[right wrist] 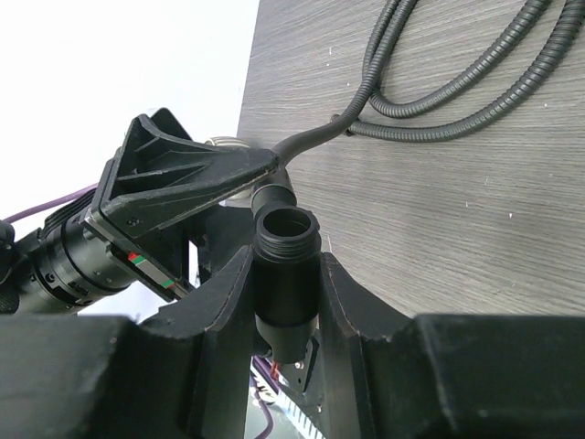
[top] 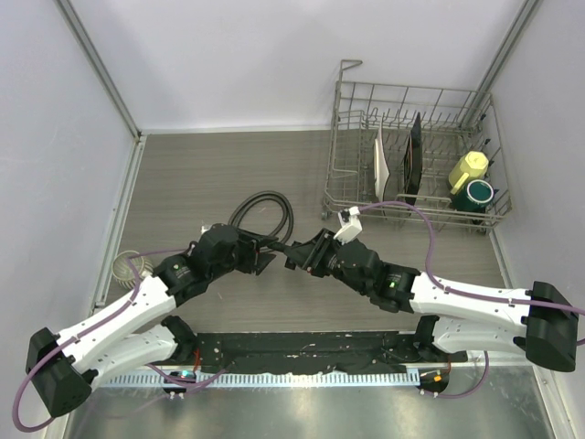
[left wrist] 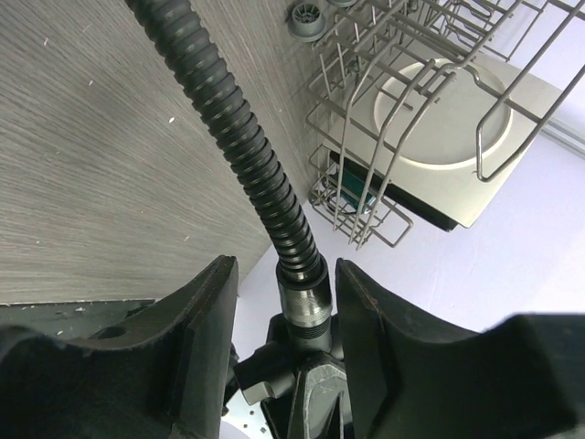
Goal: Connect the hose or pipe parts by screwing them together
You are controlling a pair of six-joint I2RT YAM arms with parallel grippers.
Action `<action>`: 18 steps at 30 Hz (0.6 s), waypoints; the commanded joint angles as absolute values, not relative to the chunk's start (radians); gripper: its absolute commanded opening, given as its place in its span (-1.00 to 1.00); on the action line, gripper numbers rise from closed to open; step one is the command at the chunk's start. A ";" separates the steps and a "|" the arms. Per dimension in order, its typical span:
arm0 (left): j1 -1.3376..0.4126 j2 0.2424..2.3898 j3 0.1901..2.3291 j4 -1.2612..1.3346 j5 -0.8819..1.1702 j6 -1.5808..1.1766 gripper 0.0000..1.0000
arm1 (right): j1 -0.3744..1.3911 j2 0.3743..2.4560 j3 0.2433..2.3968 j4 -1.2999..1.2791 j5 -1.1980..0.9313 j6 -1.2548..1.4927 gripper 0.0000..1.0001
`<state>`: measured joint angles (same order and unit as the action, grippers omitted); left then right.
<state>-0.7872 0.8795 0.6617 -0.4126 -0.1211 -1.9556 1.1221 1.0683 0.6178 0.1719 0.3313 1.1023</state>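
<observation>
The black corrugated hose (top: 263, 208) lies looped on the table, and one end rises to where my two grippers meet. In the left wrist view the hose (left wrist: 233, 119) ends in a threaded connector (left wrist: 306, 297) that sits in the black T-shaped fitting (left wrist: 274, 370). My left gripper (left wrist: 288, 270) stands open around that connector, with a gap on the left side and its right finger close to the connector. My right gripper (right wrist: 285, 258) is shut on the fitting (right wrist: 285, 274), whose open threaded end points up. In the top view the left gripper (top: 265, 254) and right gripper (top: 297, 256) face each other at mid-table.
A wire dish rack (top: 411, 90) stands at the back right, holding a white plate (left wrist: 448, 128), a dark board, a yellow cup (top: 468, 167) and a green mug (top: 477, 194). A round white piece (top: 123, 268) lies at the table's left edge. Purple cables trail from both arms.
</observation>
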 commanded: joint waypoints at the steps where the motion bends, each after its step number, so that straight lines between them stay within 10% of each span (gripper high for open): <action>1: -0.792 0.876 0.672 -0.380 -0.132 -1.945 -0.03 | 1.126 1.045 0.620 0.267 0.342 1.112 -0.98; 9: -0.792 0.854 0.652 -0.376 -0.134 -1.927 -0.91 | 1.124 1.055 0.614 0.259 0.330 1.124 -0.89; 18: -0.792 0.805 0.644 -0.356 -0.152 -1.921 -1.00 | 1.124 1.023 0.663 0.163 0.299 0.985 0.42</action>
